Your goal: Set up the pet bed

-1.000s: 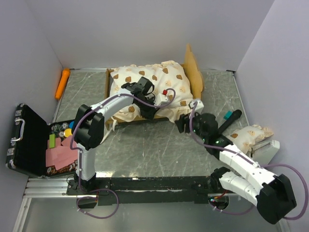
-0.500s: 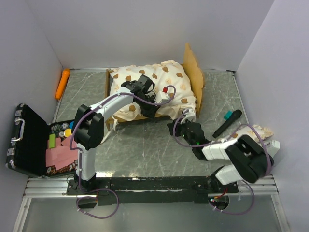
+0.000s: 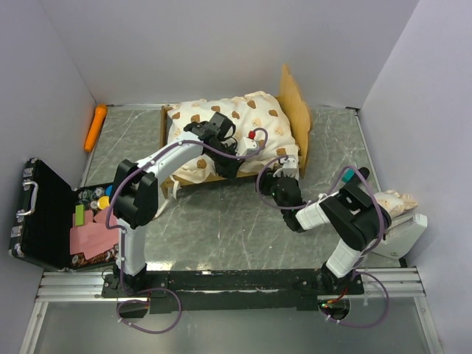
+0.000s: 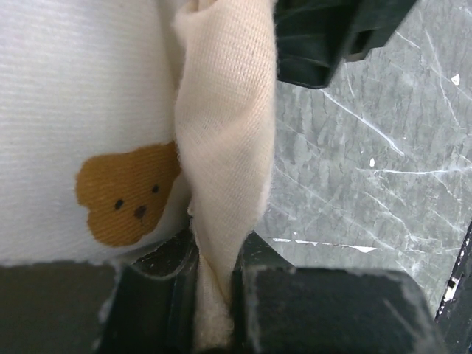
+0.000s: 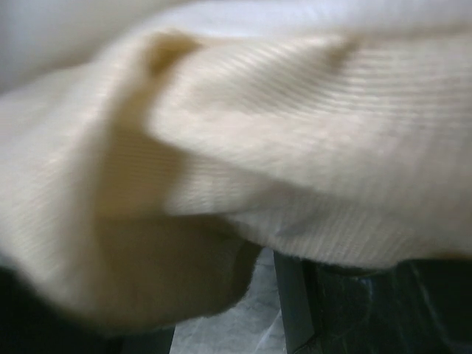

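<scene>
The pet bed's light-wood frame [image 3: 167, 122] stands at the back, its wavy headboard [image 3: 293, 92] on the right. The cream bear-print mattress [image 3: 243, 122] lies bunched over it. My left gripper [image 3: 230, 164] is at the mattress's front edge, shut on a twist of the ruffle [image 4: 225, 147]; its jaws [image 4: 214, 273] pinch the cloth. My right gripper [image 3: 284, 181] sits under the front right corner. Cream cloth [image 5: 243, 147] fills its view and drapes over one dark finger [image 5: 295, 310]. Whether it grips is not clear. The matching pillow [image 3: 387, 200] lies at the far right.
An open black case [image 3: 44, 214] with small items stands at the left. An orange carrot toy [image 3: 96, 127] lies at the back left. A black stick with a teal tip [image 3: 346, 177] lies near my right arm. A white box [image 3: 404, 234] sits by the right wall.
My right arm has folded in, and its gripper has moved left and back under the mattress's front right corner. That corner now hangs less far over the frame. The left gripper has stayed put.
</scene>
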Controlling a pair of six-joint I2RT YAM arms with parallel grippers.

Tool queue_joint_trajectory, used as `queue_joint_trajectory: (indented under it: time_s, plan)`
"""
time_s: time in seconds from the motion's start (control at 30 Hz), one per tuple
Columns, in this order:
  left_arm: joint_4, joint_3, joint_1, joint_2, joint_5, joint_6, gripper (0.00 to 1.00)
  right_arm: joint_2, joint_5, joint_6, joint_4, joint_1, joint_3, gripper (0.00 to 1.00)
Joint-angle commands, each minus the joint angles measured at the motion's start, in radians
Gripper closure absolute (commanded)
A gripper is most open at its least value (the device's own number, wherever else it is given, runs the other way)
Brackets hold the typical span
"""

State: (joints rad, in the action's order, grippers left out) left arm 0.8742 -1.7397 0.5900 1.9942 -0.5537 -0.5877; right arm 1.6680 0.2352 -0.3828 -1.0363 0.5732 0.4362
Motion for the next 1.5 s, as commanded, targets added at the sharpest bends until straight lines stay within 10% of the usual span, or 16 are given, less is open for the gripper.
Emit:
queue_joint_trajectory:
  time_s: [0.0,0.27,0.93,1.27,1.47]
  plan:
    - [-0.027,-0.069,-0.006,-0.081,-0.121,0.048,0.99,0.045,0.043,-0.07,-0.122,-0.025,0.038,0.49]
    - [-0.006,-0.07,-0.007,-0.086,-0.15,0.034,0.99,0.075,-0.03,-0.085,-0.197,-0.07,0.018,1.0]
    - [-0.07,-0.147,-0.11,0.012,-0.081,0.019,0.99,-0.497,-0.442,-0.134,0.418,-0.046,-0.336,1.0]
    - [-0.09,-0.147,-0.131,0.113,-0.002,-0.052,0.99,-0.776,-0.436,-0.226,1.005,0.122,-0.205,1.0]
    - [-0.185,0.057,-0.131,0.048,0.086,-0.141,0.99,-0.855,-0.477,-0.145,1.006,0.129,-0.176,1.0]
